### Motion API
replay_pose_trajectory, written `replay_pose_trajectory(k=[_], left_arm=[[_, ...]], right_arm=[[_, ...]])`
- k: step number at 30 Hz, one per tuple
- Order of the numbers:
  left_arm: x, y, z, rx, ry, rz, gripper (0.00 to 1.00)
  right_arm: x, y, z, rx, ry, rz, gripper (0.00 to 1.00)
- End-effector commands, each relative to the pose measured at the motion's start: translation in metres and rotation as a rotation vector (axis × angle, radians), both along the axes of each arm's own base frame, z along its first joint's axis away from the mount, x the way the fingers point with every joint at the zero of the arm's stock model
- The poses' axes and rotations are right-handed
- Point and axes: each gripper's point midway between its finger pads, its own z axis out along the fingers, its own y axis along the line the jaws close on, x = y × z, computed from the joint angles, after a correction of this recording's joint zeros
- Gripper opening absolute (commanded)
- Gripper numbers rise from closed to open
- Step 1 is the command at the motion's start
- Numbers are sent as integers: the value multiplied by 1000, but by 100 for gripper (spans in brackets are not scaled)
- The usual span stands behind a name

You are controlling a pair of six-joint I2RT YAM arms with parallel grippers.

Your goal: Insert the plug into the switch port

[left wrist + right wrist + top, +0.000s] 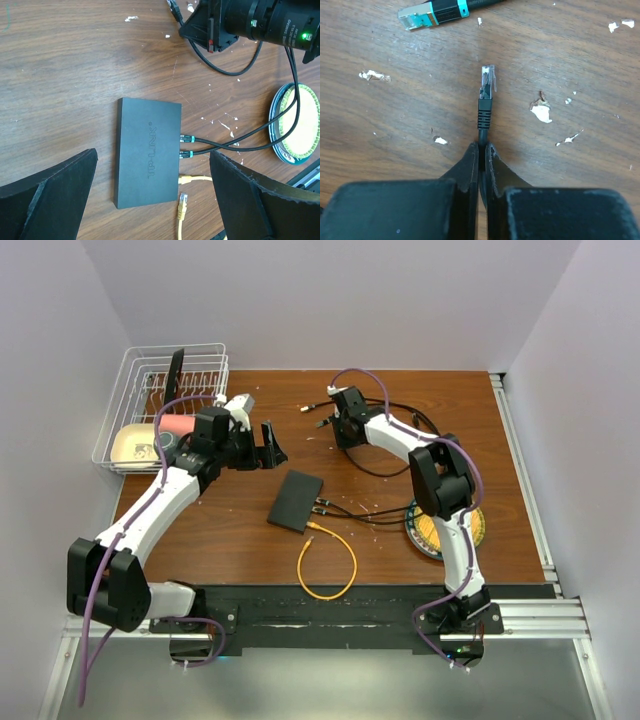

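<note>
The switch point(296, 501) is a flat matte-black box lying mid-table; it also shows in the left wrist view point(148, 150). Two black cables point(186, 138) and one end of a yellow cable point(187, 177) sit in its sockets. The yellow cable's other plug point(183, 200) lies loose beside the switch. My left gripper point(272, 447) is open and empty, hovering above and behind the switch, its fingers point(50, 200) spread wide. My right gripper point(333, 421) is at the far middle, shut on a black cable just behind its clear-tipped plug point(486, 85), which sticks out ahead of the fingertips point(481, 147) just over the wood.
A second loose plug with a teal band point(432, 12) lies just beyond the held one. A round yellow-and-dark plate point(445, 530) sits right of the switch. A white wire rack point(165, 405) with dishes stands at the far left. The yellow cable loops point(330, 560) near the front edge.
</note>
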Motion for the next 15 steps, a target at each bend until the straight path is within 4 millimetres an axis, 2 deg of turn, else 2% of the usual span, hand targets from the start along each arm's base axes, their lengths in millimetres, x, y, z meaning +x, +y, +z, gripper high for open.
replay_pose_trajectory(k=[1, 2, 3, 6, 7, 8, 10, 11, 12, 13, 14, 15], left_arm=[[2, 4, 16, 3, -62, 5, 100], [3, 4, 17, 0, -67, 8, 100], [4, 3, 19, -4, -68, 9, 100], [8, 1, 27, -33, -79, 26, 100], [10, -1, 31, -55, -78, 37, 100], [14, -4, 39, -76, -96, 35, 100], [18, -8, 46, -114, -97, 50, 100], [22, -11, 55, -134, -116, 46, 99], [25, -13, 54, -146, -107, 46, 98], [27, -17, 58, -168, -103, 45, 97], [28, -23, 66, -197, -116, 22, 95], [31, -27, 66, -210, -110, 14, 94]], right_arm=[[-7, 8, 41, 53, -54, 49, 0], [-10, 8, 49, 62, -60, 60, 0], [-12, 10, 69, 83, -93, 85, 0], [-25, 16, 90, 135, -116, 144, 0], [-30, 17, 111, 165, -145, 158, 0], [-38, 15, 110, 172, -135, 164, 0], [-48, 20, 137, 230, -172, 194, 0], [-56, 20, 138, 246, -165, 207, 0], [-61, 21, 144, 263, -166, 221, 0], [-69, 25, 156, 298, -173, 251, 0], [-76, 25, 157, 309, -162, 265, 0], [-83, 28, 160, 322, -156, 284, 0]])
